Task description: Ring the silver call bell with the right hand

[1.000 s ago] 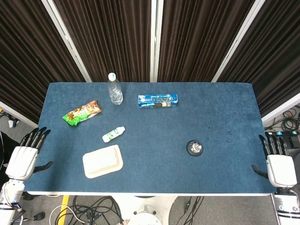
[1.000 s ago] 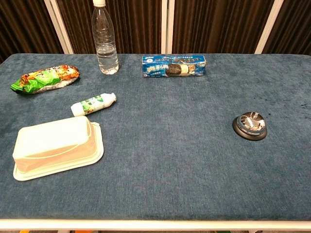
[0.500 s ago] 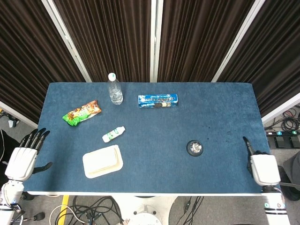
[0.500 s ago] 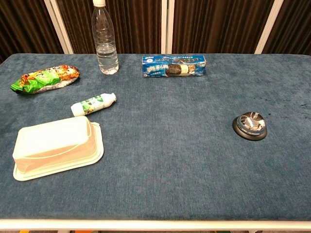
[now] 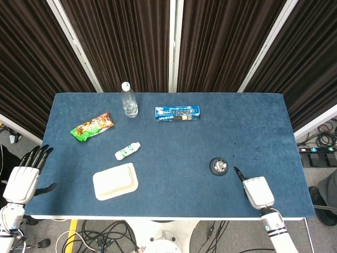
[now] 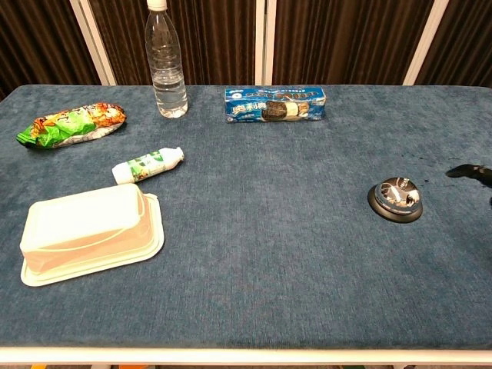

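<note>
The silver call bell (image 5: pixel 218 166) on its black base stands on the blue table at the right front, also clear in the chest view (image 6: pixel 395 198). My right hand (image 5: pixel 257 191) hovers over the table just right of and nearer than the bell, back upward. One dark finger stretches toward the bell without touching it, and its tip (image 6: pixel 463 171) shows at the chest view's right edge. Its other fingers are tucked out of sight and it holds nothing. My left hand (image 5: pixel 22 179) hangs off the table's left edge, fingers spread and empty.
A lidded white food tray (image 6: pixel 88 231) sits front left, with a small green-and-white bottle (image 6: pixel 148 164) behind it. A green snack bag (image 6: pixel 71 123), a water bottle (image 6: pixel 166 65) and a blue biscuit pack (image 6: pixel 274 104) line the far side.
My right hand has swung in from beyond the table's right edge to just beside the bell, and its fingers have folded in. My left hand has barely moved.
</note>
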Controlling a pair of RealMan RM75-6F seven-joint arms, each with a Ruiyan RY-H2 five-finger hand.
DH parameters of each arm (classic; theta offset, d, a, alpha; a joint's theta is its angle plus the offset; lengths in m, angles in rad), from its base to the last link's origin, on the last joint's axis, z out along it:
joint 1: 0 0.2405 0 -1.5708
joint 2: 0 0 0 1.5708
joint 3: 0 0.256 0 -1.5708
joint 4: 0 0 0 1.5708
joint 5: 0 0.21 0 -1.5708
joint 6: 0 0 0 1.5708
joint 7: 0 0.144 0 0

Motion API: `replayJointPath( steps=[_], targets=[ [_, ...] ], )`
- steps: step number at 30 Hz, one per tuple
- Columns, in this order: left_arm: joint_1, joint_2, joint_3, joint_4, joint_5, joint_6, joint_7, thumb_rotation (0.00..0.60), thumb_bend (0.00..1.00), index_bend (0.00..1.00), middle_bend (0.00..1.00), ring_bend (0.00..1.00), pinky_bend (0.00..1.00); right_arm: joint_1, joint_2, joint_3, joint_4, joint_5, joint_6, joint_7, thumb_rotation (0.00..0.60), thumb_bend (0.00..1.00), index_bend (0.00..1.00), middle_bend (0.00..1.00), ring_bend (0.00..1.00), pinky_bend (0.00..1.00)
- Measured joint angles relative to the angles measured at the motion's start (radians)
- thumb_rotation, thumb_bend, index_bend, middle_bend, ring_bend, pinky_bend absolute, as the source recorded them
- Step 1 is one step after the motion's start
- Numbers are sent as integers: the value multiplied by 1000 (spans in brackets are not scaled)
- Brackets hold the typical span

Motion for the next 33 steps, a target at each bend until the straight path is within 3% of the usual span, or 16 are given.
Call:
replayJointPath(
  steps=[13, 33],
  targets=[
    [6, 8, -4, 23, -12, 2, -28, 600, 20, 66, 36, 0, 155, 66, -41, 38, -1, 78, -85, -50, 600, 1000, 87, 914, 837, 776],
    [13, 11, -6, 42, -18, 7, -53, 600, 20, 66, 36, 0, 155, 103, -85, 24, 39, 155, -142, -104, 600, 1000, 82, 913, 837, 776]
  ],
)
